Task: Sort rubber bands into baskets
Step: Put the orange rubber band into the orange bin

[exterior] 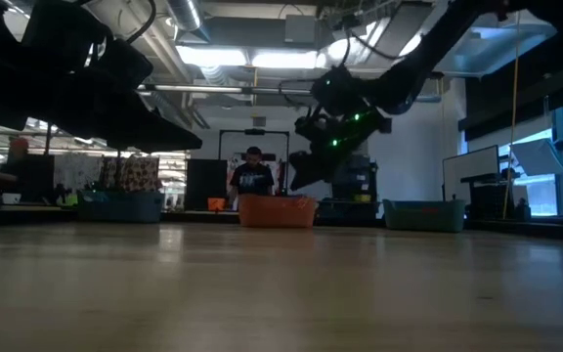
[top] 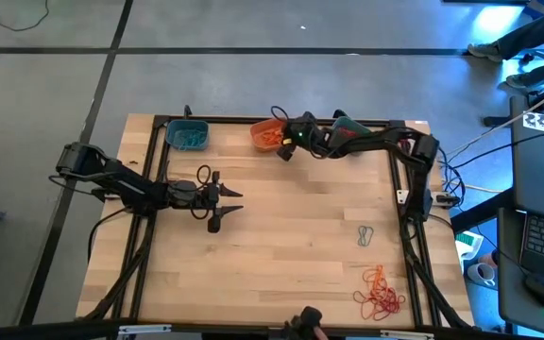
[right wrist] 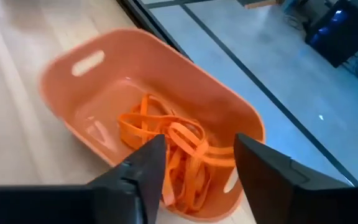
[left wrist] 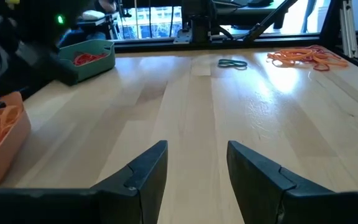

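The orange basket (top: 266, 135) stands at the table's far edge with several orange rubber bands (right wrist: 166, 149) in it. My right gripper (right wrist: 194, 165) hangs open just above the basket's inside (top: 286, 144), with nothing between its fingers. A teal-blue basket (top: 187, 135) holding grey-teal bands stands to its left. A second teal basket (left wrist: 86, 59) with red bands is mostly hidden under the right arm in the high view. My left gripper (top: 223, 206) is open and empty over the table's left middle. Loose grey-teal bands (top: 365, 234) and an orange-red pile (top: 381, 293) lie near the right edge.
A black frame (top: 163, 161) runs along the table's left, far and right sides. Bare wood lies between my left gripper and the loose bands. A person (exterior: 253, 176) stands in the room beyond the far edge. Cables hang off the right edge (top: 442, 194).
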